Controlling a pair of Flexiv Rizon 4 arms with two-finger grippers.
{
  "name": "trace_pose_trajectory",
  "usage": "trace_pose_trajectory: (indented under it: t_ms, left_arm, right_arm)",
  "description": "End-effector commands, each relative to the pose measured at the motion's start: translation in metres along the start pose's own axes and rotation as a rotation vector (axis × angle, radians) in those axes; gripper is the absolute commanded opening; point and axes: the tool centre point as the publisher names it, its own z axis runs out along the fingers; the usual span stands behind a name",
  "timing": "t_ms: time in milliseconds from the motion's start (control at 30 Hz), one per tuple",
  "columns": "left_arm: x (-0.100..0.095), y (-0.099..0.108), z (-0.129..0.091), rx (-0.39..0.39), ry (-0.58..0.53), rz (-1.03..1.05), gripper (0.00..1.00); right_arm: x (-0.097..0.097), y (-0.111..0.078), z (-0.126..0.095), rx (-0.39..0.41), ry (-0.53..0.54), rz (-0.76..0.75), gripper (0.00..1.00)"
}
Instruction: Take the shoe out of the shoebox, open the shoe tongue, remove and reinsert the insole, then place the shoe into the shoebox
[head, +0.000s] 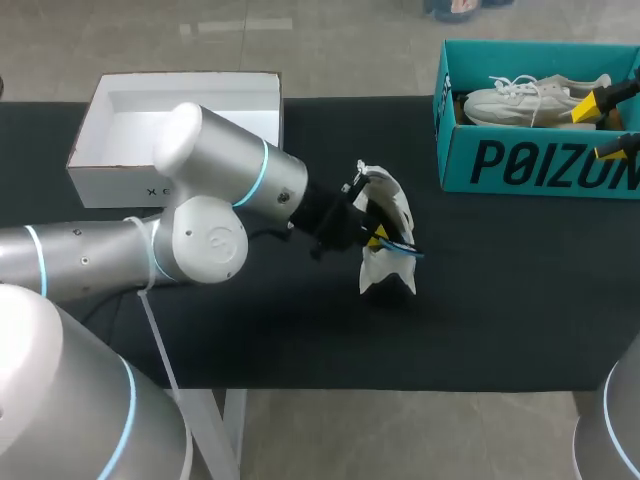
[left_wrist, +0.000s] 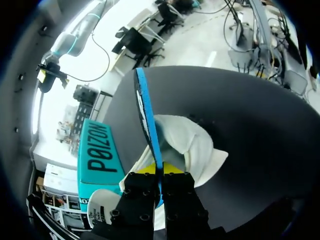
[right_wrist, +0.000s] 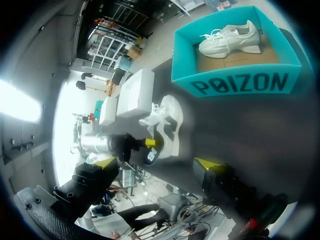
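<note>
Head view, looking down on a black table (head: 500, 300): the left gripper (head: 378, 238) is at the table's middle, against a white shoe (head: 388, 200) that stands tipped up on the table, outside the teal shoebox (head: 520, 165) at the far right. A second white shoe (head: 520, 100) lies inside that box. Left wrist view shows the left fingers closed narrowly on the edge of a thin blue insole (left_wrist: 146, 115), which sticks out ahead of them over the shoe's opening. The right gripper (head: 600, 127) hangs over the shoebox, well apart from the shoe on the table, its fingers spread wide with nothing between them. Likely risks: nothing steadies the shoe, so a pull or push on the insole could drag or topple it instead of sliding the insole. The pinch is on a thin edge, so the insole could slip free or fold, and if it goes in crooked it could bunch inside the shoe rather than lie flat
</note>
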Motion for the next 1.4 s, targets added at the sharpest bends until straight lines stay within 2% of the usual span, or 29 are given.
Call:
trace_pose_trajectory:
  t_ms: [33,267,567,600,633,733,900,933,1033,1267,1400]
  left_arm:
    - [-0.002,0.005,0.015,-0.018,0.0,-0.004,0.0]
    - [0.0,0.014,0.017,-0.086,0.008,-0.003,0.0]
    - [-0.001,0.018,0.015,-0.105,-0.024,-0.044,0.0]
    - [-0.003,0.016,0.012,-0.087,-0.034,-0.066,0.27]
    - [-0.005,0.014,0.009,-0.079,-0.04,-0.07,0.4]
    - [-0.009,0.005,0.0,-0.049,-0.055,-0.075,0.44]
    - [-0.011,-0.007,-0.008,-0.027,-0.054,-0.054,0.42]
    - [-0.011,-0.008,-0.008,-0.025,-0.053,-0.05,0.34]
    - [-0.01,-0.011,-0.006,-0.018,-0.05,-0.042,0.0]
    - [-0.006,0.001,0.006,-0.072,-0.027,0.045,0.0]
    - [-0.006,0.01,0.011,-0.082,-0.03,0.025,0.0]
  right_arm:
    - [0.0,-0.001,0.0,-0.001,-0.003,0.001,1.0]
    - [0.0,-0.001,0.0,-0.001,-0.003,0.001,1.0]
    - [0.0,-0.001,0.0,-0.001,-0.003,0.001,1.0]
    - [0.0,-0.001,0.0,-0.001,-0.003,0.001,1.0]
    - [0.0,-0.001,0.0,-0.001,-0.003,0.001,1.0]
    - [0.0,-0.001,0.0,-0.001,-0.003,0.001,1.0]
    - [0.0,-0.001,0.0,-0.001,-0.003,0.001,1.0]
    - [0.0,-0.001,0.0,-0.001,-0.003,0.001,1.0]
    - [0.0,-0.001,0.0,-0.001,-0.003,0.001,1.0]
    - [0.0,-0.001,0.0,-0.001,-0.003,0.001,1.0]
    - [0.0,-0.001,0.0,-0.001,-0.003,0.001,1.0]
